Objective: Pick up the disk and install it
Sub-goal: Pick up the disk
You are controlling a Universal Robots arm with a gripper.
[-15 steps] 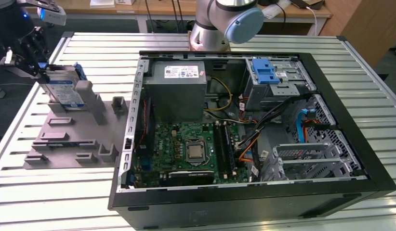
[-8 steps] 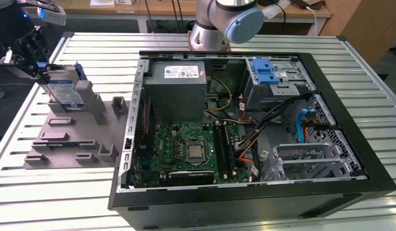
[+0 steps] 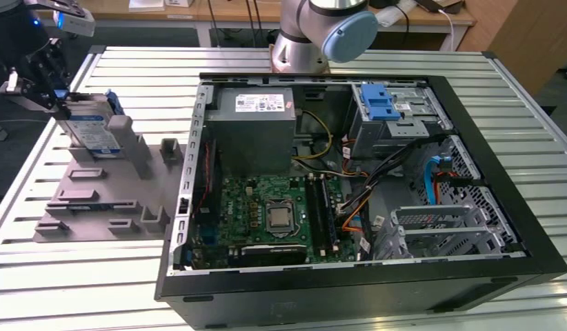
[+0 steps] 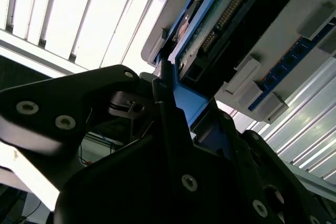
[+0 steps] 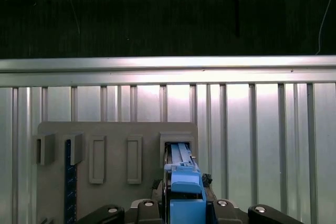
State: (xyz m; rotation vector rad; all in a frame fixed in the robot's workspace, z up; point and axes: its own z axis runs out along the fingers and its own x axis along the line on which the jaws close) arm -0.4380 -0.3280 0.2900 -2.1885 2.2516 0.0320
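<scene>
The disk [image 3: 92,129] stands on edge in a slot at the far end of the grey holder plate [image 3: 99,207], at the exterior view's left. Its silver face carries a white-and-blue label, and a blue carrier frames it. My black gripper [image 3: 61,102] sits at the disk's top end, its fingers on either side of the blue carrier. In the first wrist view the blue carrier [image 5: 184,190] runs straight out from between the fingers [image 5: 164,203] down into the holder's slot [image 5: 178,142]. In the second wrist view a finger [image 4: 164,103] presses against the carrier's blue edge [image 4: 184,100].
An open black computer case [image 3: 504,207] lies on the slatted metal table [image 3: 81,289], at the exterior view's right of the holder. Inside are a grey power-supply box [image 3: 256,121], a green motherboard [image 3: 265,217] and a drive bay with a blue latch [image 3: 380,103]. The arm's base [image 3: 307,41] stands behind the case.
</scene>
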